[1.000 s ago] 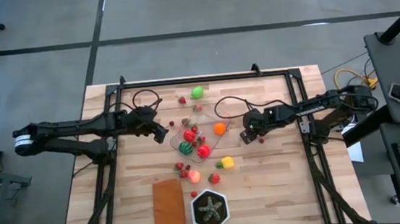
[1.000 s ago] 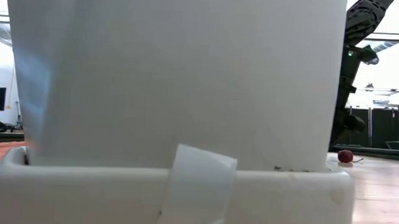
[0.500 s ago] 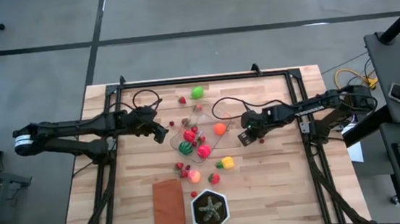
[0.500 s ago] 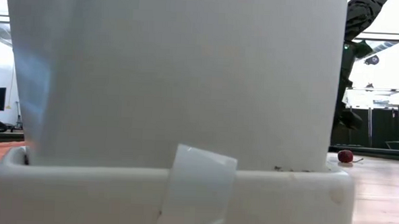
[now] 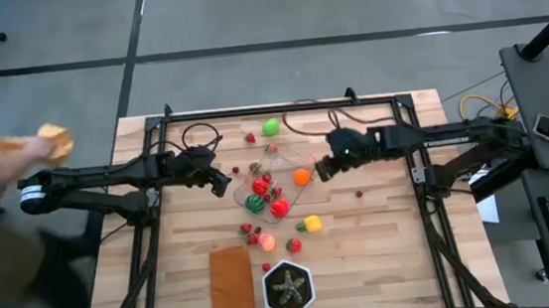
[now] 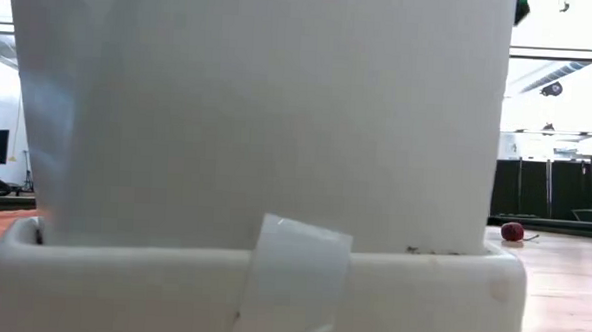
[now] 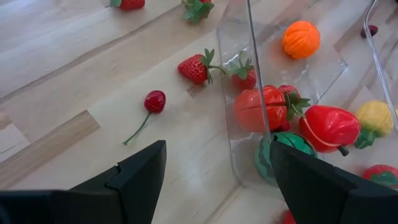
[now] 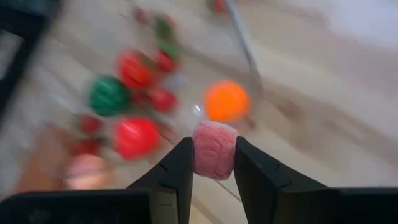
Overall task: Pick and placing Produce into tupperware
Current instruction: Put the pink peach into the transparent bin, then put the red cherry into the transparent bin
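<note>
Produce sits scattered across the middle of the desk (image 5: pixel 383 254), and at the left the left gripper (image 5: pixel 219 180) rests with its fingers spread, empty, right at the near wall of the tupperware (image 5: pixel 282 178). From its wrist, a cherry (image 7: pixel 154 100) and a strawberry (image 7: pixel 194 67) lie on the wood just outside that clear wall. Inside, a tomato (image 7: pixel 261 109), a red pepper (image 7: pixel 328 126) and a small striped watermelon (image 7: pixel 283 149) sit together. An orange (image 5: pixel 301 177) lies at the container's right side. Over to the right, the right gripper (image 8: pixel 213 163) is clenched on a pink raspberry-like piece (image 8: pixel 214 150), up above the orange.
</note>
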